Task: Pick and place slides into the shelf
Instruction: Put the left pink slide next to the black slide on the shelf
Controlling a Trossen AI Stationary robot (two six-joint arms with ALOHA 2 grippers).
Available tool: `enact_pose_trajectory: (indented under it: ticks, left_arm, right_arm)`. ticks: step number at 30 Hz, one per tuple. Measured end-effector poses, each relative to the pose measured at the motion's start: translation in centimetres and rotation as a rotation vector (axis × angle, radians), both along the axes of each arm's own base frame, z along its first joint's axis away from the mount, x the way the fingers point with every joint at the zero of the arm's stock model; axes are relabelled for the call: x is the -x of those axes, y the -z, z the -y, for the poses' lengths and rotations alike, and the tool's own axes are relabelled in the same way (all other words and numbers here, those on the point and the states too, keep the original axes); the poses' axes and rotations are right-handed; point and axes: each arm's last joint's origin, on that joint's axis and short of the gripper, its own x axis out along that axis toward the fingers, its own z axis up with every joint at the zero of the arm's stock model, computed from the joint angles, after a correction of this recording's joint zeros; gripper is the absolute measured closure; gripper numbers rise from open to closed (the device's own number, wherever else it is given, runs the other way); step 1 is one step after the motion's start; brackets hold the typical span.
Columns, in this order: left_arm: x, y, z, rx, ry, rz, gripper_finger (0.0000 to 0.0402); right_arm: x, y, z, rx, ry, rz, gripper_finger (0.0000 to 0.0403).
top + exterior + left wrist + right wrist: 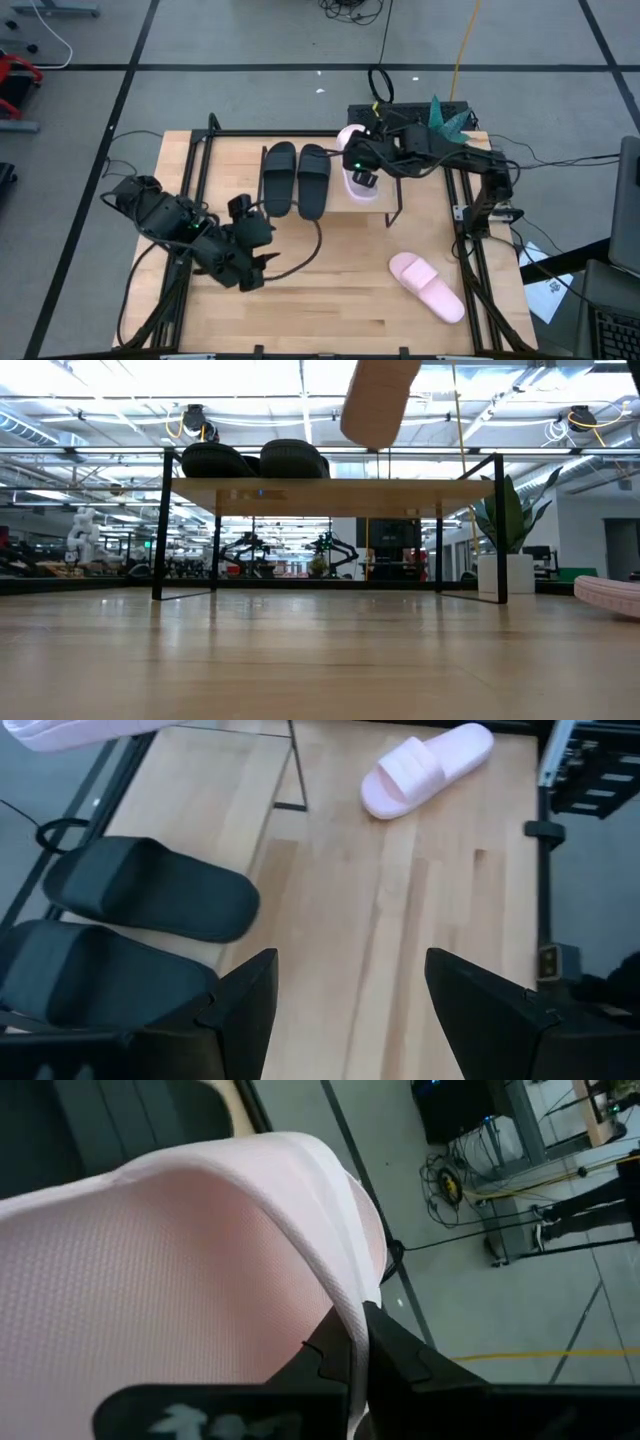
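Note:
Two black slides point(296, 180) lie side by side, soles down, on the shelf's plank top point(238, 170); the low view shows the black slides point(255, 459) on the plank point(400, 493). One pink slide point(426, 286) lies flat on the table near its right edge, also seen as the pink slide point(425, 765). My right gripper point(362, 172) is shut on the other pink slide point(350, 150) over the shelf's right part. My left gripper point(256, 266) is open above the table in front of the shelf, touching nothing. My right gripper point(355, 1355) pinches the pink slide's thin side edge point(345, 1305) between its two fingers; the dark finger point(410, 1360) shows on one side. The slide point(378, 400) is lifted clear above the shelf's plank, steeply tilted with one end pointing down.
The shelf's thin black wire legs point(500, 530) stand on the table point(330, 300). Bare plank lies to the right of the black slides point(150, 900). Black frame rails and cables run along the table's left and right sides. A potted plant point(505, 535) stands on the table's far right corner.

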Motion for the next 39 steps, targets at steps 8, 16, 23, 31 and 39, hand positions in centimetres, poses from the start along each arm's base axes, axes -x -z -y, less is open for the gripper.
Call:
enact_pose_trajectory:
  ticks: [8, 16, 23, 31, 39]
  left_arm:
    - [-0.7, 0.0, -1.3, -0.008, -0.039, -0.002, 0.0149]
    - [-0.8, 0.0, -1.5, 0.012, -0.070, 0.003, 0.0149]
    - [-0.7, 0.0, -1.3, 0.013, -0.064, 0.003, 0.0149]
    - [-0.6, 0.0, -1.2, 0.019, -0.057, 0.000, 0.0149]
    - [-0.5, 0.0, -0.9, 0.010, -0.043, 0.000, 0.0149]
  right_arm:
    - [-1.9, 1.0, 0.4, -0.029, -0.036, -0.073, 0.0403]
    - [-3.3, 2.8, 1.5, -0.040, -0.020, -0.134, 0.0403]
    - [-3.6, 4.1, 2.1, -0.033, 0.018, -0.172, 0.0403]
    - [-3.8, 6.6, 1.9, -0.036, 0.049, -0.244, 0.0403]
    - [-3.9, 7.7, 0.9, -0.039, 0.047, -0.262, 0.0403]
